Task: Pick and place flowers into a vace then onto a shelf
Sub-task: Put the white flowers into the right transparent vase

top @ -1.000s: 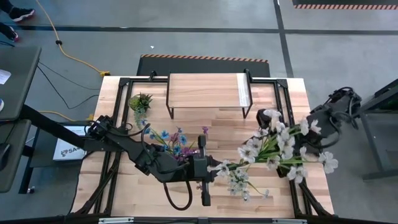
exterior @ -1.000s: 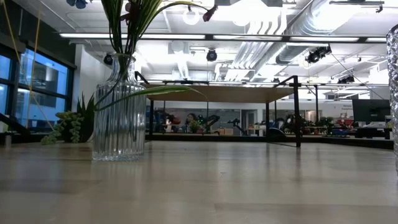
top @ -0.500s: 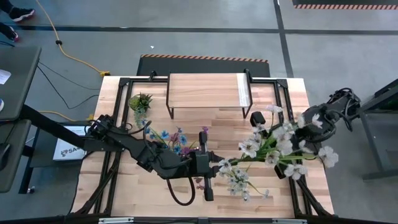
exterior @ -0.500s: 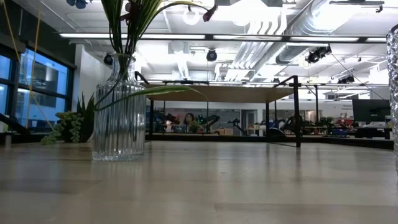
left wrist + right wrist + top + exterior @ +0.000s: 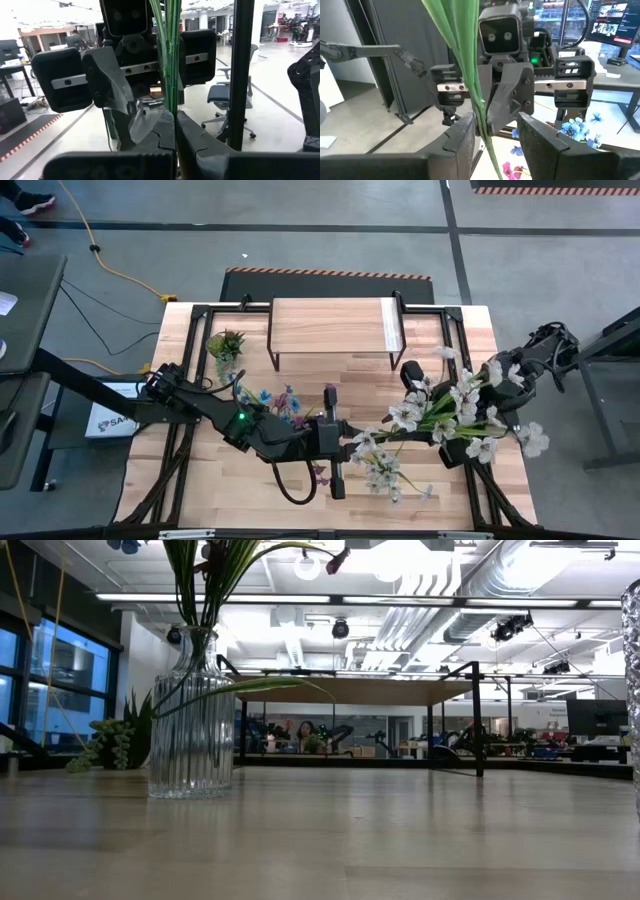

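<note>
- Both arms have barely moved since the earlier high view: the left claw (image 5: 338, 448) is still over the near half of the table (image 5: 190, 485), and the right claw (image 5: 470, 423) is still close to it.
- White flowers (image 5: 455, 402) lie roughly level in the air over the right side of the table, blossoms at the right, stems (image 5: 385, 442) reaching left to meet the left claw.
- Left claw is pinched tight on those green stems (image 5: 169, 60), as its wrist view shows; the right claw's fingers stand part-way apart with the same bundle (image 5: 465, 60) running between them, not yet gripped.
- My reading: this is a hand-over or a two-handed re-grip, so the spray can be turned stem-down for a vase.
- Purple and blue flowers (image 5: 278, 404) already stand in the glass vase (image 5: 191, 720) left of centre, unchanged.
- Shelf (image 5: 332, 326) at the far edge carries nothing yet; the small potted plant (image 5: 226, 343) has not moved.
</note>
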Robot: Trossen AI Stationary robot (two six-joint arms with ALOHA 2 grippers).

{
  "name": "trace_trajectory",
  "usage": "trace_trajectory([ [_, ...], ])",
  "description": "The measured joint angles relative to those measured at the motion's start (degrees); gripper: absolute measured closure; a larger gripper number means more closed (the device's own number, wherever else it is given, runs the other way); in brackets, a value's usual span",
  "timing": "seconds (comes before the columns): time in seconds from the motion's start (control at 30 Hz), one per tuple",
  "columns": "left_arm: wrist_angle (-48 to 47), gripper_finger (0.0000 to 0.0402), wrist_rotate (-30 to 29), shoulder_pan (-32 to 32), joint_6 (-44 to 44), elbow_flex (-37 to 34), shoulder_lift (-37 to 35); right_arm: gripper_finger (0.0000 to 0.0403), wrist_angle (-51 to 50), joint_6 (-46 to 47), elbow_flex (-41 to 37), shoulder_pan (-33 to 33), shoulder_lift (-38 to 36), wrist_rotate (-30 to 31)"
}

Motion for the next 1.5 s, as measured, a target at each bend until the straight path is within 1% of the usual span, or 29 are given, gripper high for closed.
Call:
trace_trajectory([
  [0.3, 0.0, 0.0371, 1.1, 0.7, -0.1, 0.0, -0.1, 0.0264, 0.0, -0.1, 0.0, -1.5, 0.4, -1.1],
  [0.43, -0.1, 0.0371, 1.3, 0.8, -0.2, 0.0, -0.1, 0.0278, -0.1, -0.2, 0.0, -1.8, 0.3, -1.3],
  [0.53, -0.1, 0.0371, 1.3, 0.8, -0.2, 0.0, -0.1, 0.0303, -0.1, -0.9, 0.0, -1.8, 0.3, -1.3],
  [0.73, -0.5, 0.0371, 1.3, 0.8, -0.4, 0.0, -0.1, 0.0383, -0.6, -2.9, 0.1, -1.8, 0.4, -1.9],
  [0.77, -0.6, 0.0371, 1.3, 0.8, -0.6, 0.0, -0.1, 0.0391, -0.6, -3.2, 0.1, -1.8, 0.5, -1.9],
  [1.2, -1.9, 0.037, 1.1, 0.7, -2.9, 0.0, -0.1, 0.0399, -0.8, -4.4, 0.1, -1.8, 1.0, -1.2],
  [1.3, -2.3, 0.0339, -0.6, 0.7, -2.9, 0.0, -0.1, 0.04, -1.0, -4.5, 0.1, -1.8, 1.0, -0.3],
  [1.43, -2.8, 0.0286, -1.2, 0.7, -2.9, 0.0, -0.1, 0.0401, -1.1, -4.7, 0.1, -1.8, 1.0, 1.2],
  [1.5, -3.0, 0.0266, -1.3, 0.7, -2.9, 0.0, -0.2, 0.0402, -1.1, -5.2, 0.1, -1.8, 1.0, 2.0],
])
